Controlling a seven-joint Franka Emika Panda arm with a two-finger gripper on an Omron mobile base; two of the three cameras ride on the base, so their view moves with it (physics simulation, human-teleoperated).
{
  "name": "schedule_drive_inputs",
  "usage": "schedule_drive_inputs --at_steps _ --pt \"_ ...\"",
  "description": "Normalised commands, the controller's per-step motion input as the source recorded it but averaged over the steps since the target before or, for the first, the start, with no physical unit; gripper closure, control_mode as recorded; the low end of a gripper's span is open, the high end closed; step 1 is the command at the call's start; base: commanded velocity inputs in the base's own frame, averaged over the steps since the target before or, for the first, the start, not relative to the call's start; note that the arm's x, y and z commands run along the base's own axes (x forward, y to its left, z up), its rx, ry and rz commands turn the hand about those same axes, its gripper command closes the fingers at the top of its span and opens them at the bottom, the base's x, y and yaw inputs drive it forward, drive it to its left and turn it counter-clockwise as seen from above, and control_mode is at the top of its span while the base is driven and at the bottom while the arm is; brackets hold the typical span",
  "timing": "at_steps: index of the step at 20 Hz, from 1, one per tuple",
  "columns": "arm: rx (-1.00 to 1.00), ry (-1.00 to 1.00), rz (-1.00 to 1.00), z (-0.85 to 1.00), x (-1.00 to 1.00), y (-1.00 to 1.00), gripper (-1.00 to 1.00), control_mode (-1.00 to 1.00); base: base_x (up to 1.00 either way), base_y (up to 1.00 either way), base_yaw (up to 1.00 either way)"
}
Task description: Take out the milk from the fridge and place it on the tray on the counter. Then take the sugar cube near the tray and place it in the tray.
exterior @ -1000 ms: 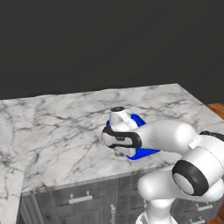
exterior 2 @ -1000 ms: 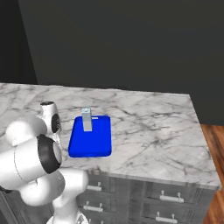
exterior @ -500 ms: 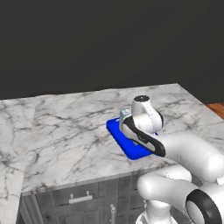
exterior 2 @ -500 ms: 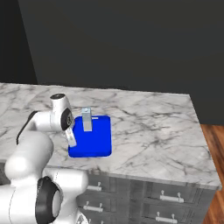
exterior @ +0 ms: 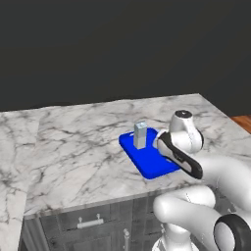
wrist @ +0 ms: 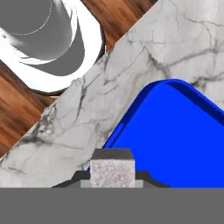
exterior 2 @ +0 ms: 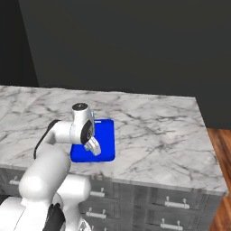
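On the marble counter (exterior: pixel 73 147) lies the blue tray (exterior: pixel 152 164), and the milk (exterior: pixel 140 135) stands upright near its far left corner. From the right base view, my gripper (exterior 2: pixel 93 147) points down over the near part of the tray (exterior 2: pixel 104 135). The hand view shows the two dark finger tips of my gripper (wrist: pixel 112 174) shut on the sugar cube (wrist: pixel 112 172), a small whitish-grey block. Behind the cube there are the tray's (wrist: pixel 175 144) rounded corner and rim, with the counter (wrist: pixel 78 122) beside them.
Dark grey drawers with silver handles (exterior: pixel 90 223) (exterior 2: pixel 176 205) run under the counter. Wooden floor (exterior 2: pixel 221 149) (wrist: pixel 122 13) lies past the counter's right end. A dark wall stands behind. Bare marble spreads left and right of the tray.
My arm has unfolded and swung the hand from the tray's left side to above its near part. Tray and milk have stayed where they were.
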Motion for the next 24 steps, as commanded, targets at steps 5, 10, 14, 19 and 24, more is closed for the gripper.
schedule_drive_inputs --at_steps 5,10,14,19,24 --pt "0.0 0.0 0.27 0.0 0.4 -0.33 1.0 -1.0 0.0 0.0 0.0" --pt "0.0 0.0 0.21 0.0 0.46 -0.06 1.0 -1.0 0.0 0.0 0.0" --pt "0.0 0.0 0.1 -0.05 0.42 0.0 1.0 -1.0 0.0 0.0 0.0" --pt "-0.01 0.0 0.07 -0.11 0.24 0.0 1.0 -1.0 0.0 0.0 0.0" --pt "-0.05 0.0 0.02 -0.21 0.01 0.0 1.0 -1.0 0.0 0.0 0.0"
